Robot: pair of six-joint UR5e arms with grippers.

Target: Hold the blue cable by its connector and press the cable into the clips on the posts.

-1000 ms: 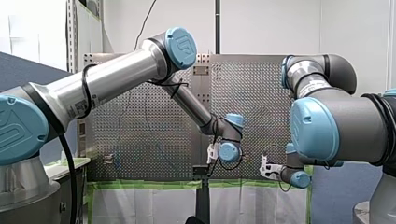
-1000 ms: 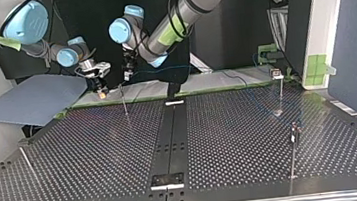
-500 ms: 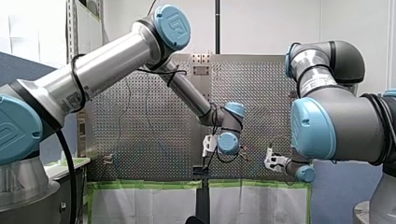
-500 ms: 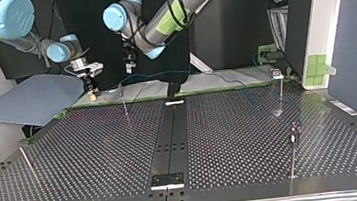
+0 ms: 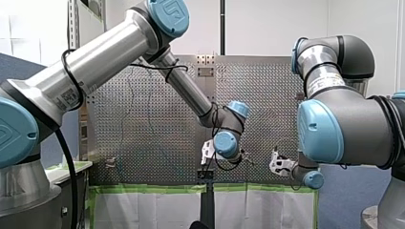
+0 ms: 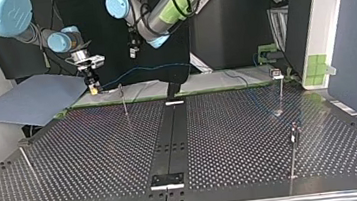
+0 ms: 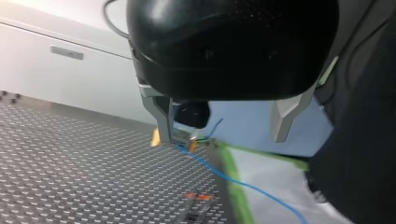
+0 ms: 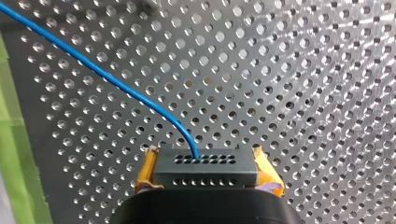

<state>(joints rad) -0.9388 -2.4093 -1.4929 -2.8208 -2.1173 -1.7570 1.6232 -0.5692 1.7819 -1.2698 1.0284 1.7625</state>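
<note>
Connector (image 8: 205, 161), black and pierced with small holes, sits clamped between the yellow pads (image 8: 145, 173) of the right gripper (image 8: 208, 173), over the perforated table (image 8: 303, 93). The blue cable (image 8: 116, 86) leaves its top face and curves off toward the side where green tape (image 8: 18, 154) lines the table's edge.

In the top view you can follow the cable from that gripper, near the table's far edge at the view's left. It runs toward the view's right, just above the nearest post (image 6: 124, 102); you cannot tell whether it touches the clip there.

The left gripper (image 7: 224, 123) hangs higher, near the right one. Its metal fingers (image 7: 161, 114) are spread wide with nothing between them. Through that gap you see the held connector and the cable trailing off it.
</note>
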